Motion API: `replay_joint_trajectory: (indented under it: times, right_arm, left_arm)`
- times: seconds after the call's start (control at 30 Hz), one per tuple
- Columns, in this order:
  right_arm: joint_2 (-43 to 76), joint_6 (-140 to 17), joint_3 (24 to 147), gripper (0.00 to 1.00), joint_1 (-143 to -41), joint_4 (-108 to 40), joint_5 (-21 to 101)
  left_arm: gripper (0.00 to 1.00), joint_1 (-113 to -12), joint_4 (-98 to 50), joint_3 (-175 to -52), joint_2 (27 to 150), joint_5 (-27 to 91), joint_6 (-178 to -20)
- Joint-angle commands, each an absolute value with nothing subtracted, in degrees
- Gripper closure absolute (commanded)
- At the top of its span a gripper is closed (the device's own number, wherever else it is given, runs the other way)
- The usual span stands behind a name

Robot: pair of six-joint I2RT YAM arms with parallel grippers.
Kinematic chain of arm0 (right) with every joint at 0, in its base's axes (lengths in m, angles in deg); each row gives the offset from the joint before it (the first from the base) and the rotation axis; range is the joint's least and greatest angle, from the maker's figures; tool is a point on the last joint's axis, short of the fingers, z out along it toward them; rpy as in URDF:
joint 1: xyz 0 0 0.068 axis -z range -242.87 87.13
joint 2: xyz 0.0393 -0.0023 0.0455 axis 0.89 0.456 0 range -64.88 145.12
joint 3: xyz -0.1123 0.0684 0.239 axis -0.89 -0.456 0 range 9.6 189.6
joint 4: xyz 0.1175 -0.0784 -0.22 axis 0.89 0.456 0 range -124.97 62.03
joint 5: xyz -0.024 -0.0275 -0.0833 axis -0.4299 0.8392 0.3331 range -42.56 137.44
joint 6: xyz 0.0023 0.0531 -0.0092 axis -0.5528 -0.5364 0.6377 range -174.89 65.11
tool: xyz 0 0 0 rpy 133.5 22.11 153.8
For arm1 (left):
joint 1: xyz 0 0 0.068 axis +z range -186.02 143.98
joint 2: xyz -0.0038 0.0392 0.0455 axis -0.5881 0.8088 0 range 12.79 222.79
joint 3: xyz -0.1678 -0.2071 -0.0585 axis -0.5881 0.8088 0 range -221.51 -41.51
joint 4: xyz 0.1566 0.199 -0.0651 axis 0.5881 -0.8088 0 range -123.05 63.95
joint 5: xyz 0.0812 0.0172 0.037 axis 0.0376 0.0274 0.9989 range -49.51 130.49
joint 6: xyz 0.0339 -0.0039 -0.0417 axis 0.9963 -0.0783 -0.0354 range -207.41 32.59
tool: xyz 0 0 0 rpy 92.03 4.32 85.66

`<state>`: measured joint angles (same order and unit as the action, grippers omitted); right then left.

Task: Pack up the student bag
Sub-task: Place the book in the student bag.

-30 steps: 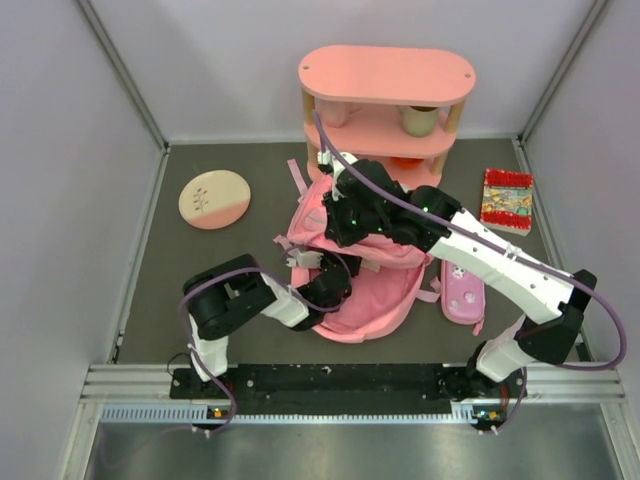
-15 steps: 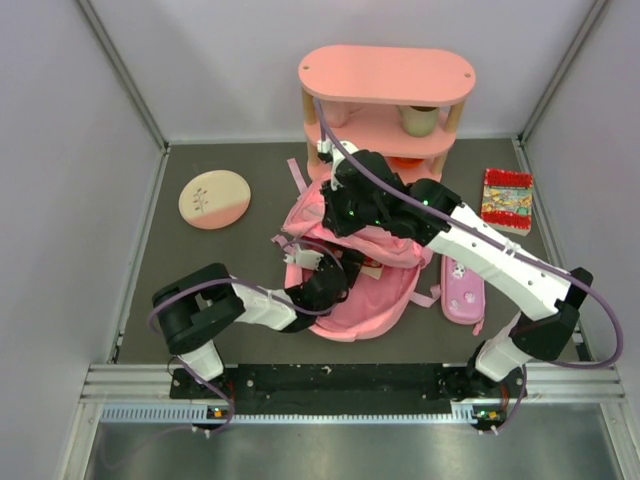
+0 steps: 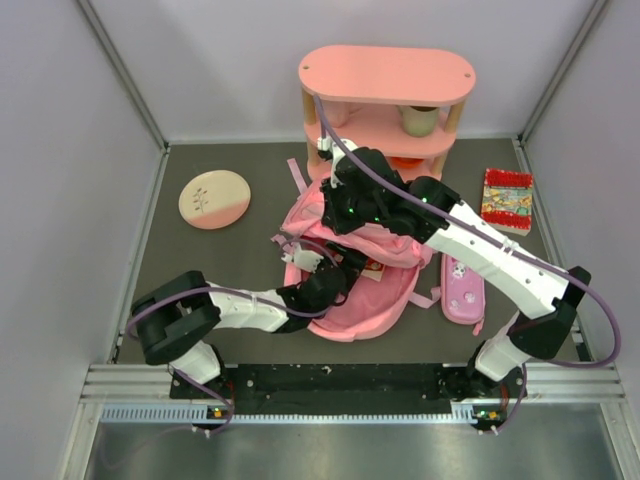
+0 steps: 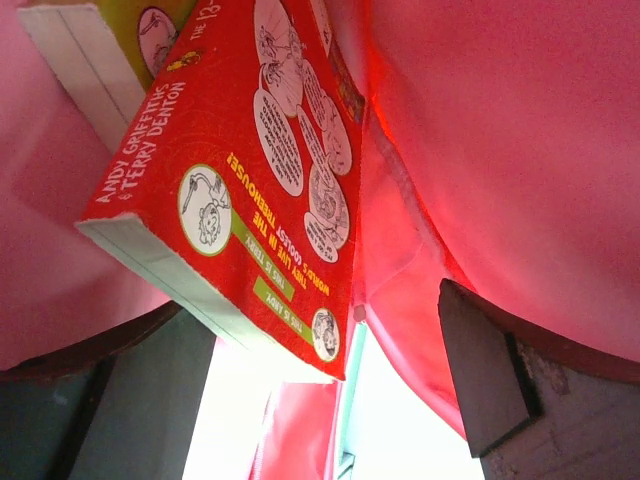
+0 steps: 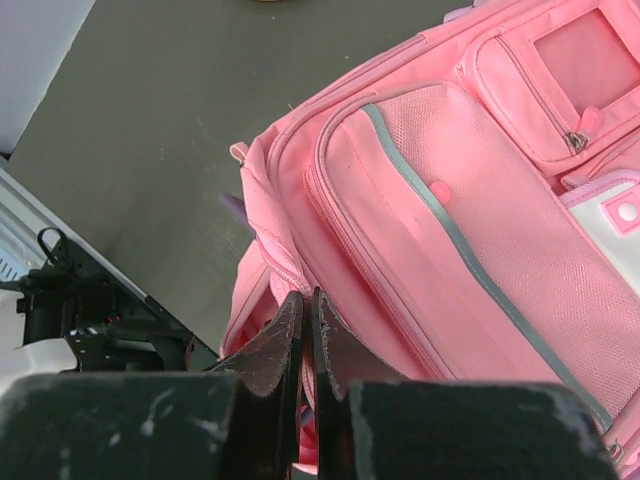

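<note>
**Change.** Within the last second the left gripper [image 4: 305, 345] has gone from half closed to fully apart. The left arm has stretched out low, with its elbow swung toward the left wall. The red book [image 4: 240, 170] lies ahead of the spread fingers and is no longer clamped.

**Meaning.** The book appears to have been released inside the student bag [image 3: 385, 295]. That item of the packing is judged done, and the left arm should be free to withdraw.

**Position.** The student bag lies at the middle of the table, just in front of the shelf [image 3: 385, 75]. The right gripper [image 5: 305, 305] stays at the bag's side seam with its fingers pressed together.

**Hidden or unclear**
- From above, the left gripper's fingers are buried in the bag, and only a small red corner of the book shows at the opening.
- It cannot be made out whether fabric is pinched between the right gripper's fingers.
- It cannot be told whether the red book's page edge rests against the near finger.
- A second book [image 4: 90, 40] is cut off at the top corner of the left wrist view
</note>
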<state>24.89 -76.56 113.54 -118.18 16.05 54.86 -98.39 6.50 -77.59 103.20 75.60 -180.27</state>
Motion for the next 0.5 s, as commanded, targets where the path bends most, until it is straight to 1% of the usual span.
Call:
replay_joint_trajectory:
  times: [0.0,0.03,0.07,0.13,0.23,0.33,0.47]
  right_arm:
    - [23.8,-77.6,117.1,1.0,-117.5,10.5,54.4]
    - [23.6,-78.0,117.0,1.0,-117.6,10.5,54.2]
    - [23.5,-78.2,117.0,1.0,-117.6,10.5,53.8]
    - [23.5,-78.1,116.9,1.0,-117.6,10.5,53.8]
    - [23.6,-77.9,116.9,1.0,-117.5,10.5,54.0]
    - [23.5,-77.8,116.4,1.0,-117.6,10.5,54.0]
    - [23.6,-77.5,116.5,1.0,-117.5,10.4,54.7]
  left_arm:
    - [0.11,-98.3,6.0,-79.5,102.0,77.5,-178.1]
    - [0.14,-96.6,7.9,-79.9,102.6,77.0,-177.7]
    - [0.17,-95.6,8.1,-80.9,104.4,74.1,-176.7]
    - [0.18,-93.1,8.4,-84.8,106.1,71.2,-174.2]
    - [0.18,-92.4,9.5,-86.3,108.5,68.9,-174.4]
    - [0.14,-92.5,8.7,-84.4,108.2,66.2,-175.7]
    - [0.1,-93.7,8.8,-78.5,105.3,65.7,-177.8]
